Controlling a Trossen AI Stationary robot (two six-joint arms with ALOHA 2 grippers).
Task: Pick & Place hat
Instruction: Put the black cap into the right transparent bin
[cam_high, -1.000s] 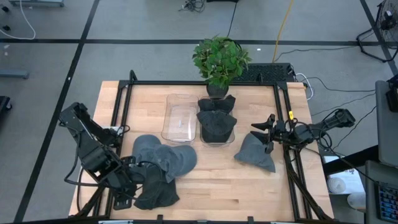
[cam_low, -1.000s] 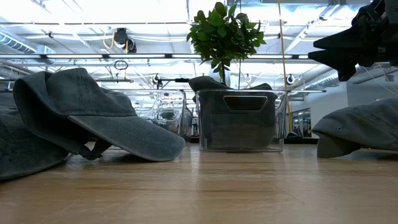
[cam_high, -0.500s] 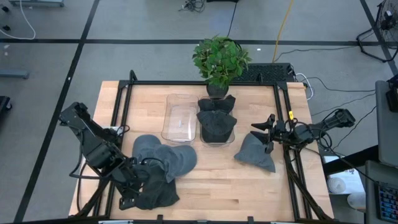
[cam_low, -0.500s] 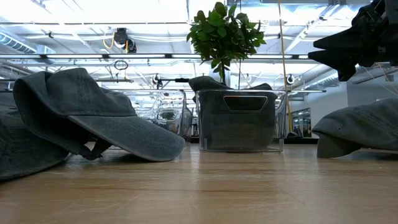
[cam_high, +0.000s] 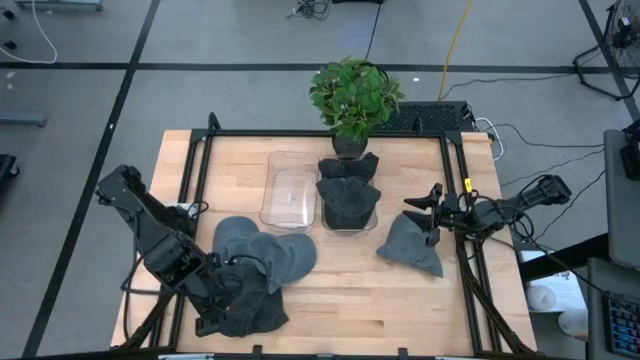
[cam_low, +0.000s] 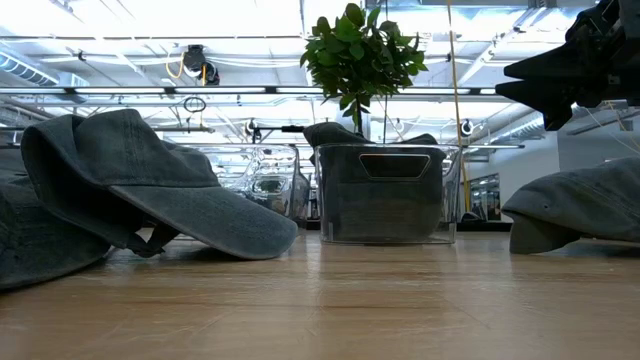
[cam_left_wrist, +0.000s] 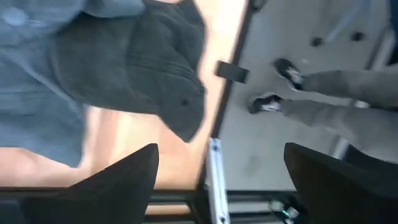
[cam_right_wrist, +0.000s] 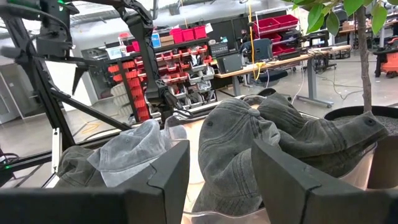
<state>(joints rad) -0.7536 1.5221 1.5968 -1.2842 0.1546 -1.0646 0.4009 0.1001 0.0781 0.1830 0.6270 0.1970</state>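
Several hats lie on the wooden table. A dark hat (cam_high: 255, 308) (cam_left_wrist: 137, 74) lies by the near left edge. Two grey-blue hats (cam_high: 262, 252) (cam_low: 150, 190) lie just beyond it, one overlapping the other. A further grey hat (cam_high: 410, 245) (cam_low: 580, 205) lies at the right. My left gripper (cam_high: 218, 305) (cam_left_wrist: 221, 180) hangs open over the dark hat's left edge and the table's near left rim, pointing steeply down, with nothing between its fingers. My right gripper (cam_high: 425, 215) (cam_right_wrist: 217, 180) stands open and level above the right hat's far edge, facing the bins.
A clear bin (cam_high: 347, 205) (cam_low: 385, 195) stacked with dark hats (cam_right_wrist: 249, 143) stands at mid-table, with an empty clear bin (cam_high: 290, 190) to its left. Behind them is a potted plant (cam_high: 352, 95). A black frame (cam_high: 300, 133) rims the table. A person's legs (cam_left_wrist: 311, 99) show on the floor beyond the near left edge.
My left arm has turned slightly and opened its gripper wider over the dark hat. The hats and my right arm have kept still.
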